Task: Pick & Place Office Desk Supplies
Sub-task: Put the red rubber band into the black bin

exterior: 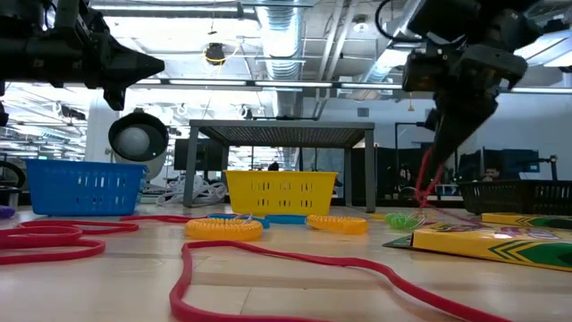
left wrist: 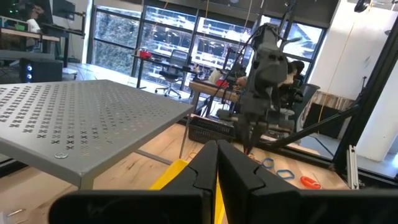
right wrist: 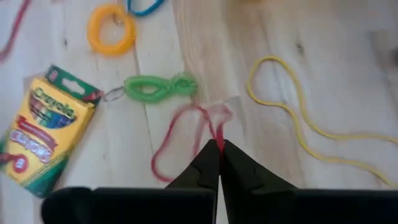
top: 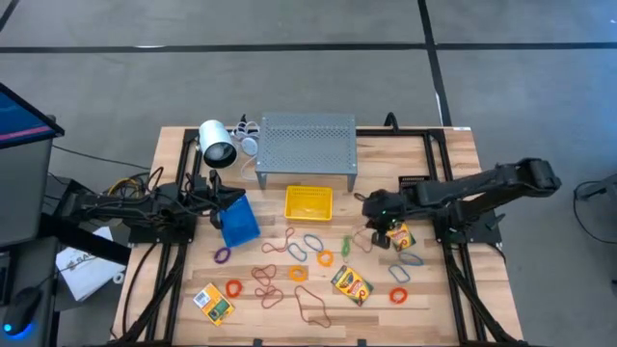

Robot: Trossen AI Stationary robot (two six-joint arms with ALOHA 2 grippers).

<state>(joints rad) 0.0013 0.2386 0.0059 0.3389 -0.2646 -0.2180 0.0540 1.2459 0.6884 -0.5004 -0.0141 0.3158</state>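
Red band dangles from my right claw, pinched shut on its thin strand just right of the yellow bin. Feels limp, weightless, slippery, so I'd grip mid-strand. Left claw is closed, empty.

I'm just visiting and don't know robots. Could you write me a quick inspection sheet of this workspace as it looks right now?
Surface: pale wooden table top, scattered with small items.
Job's things: many thin coloured rubber-band loops; three yellow-green crayon boxes.
Clutter: grey perforated metal shelf; yellow plastic bin; blue plastic bin; white lamp.
End effectors: right end effector pinches a thin red rubber-band loop, lifted above the table; left end effector closed, empty, beside the blue bin.
Cables: bundle at the table's left edge.
Surroundings: grey floor; office room with desks and chairs behind.
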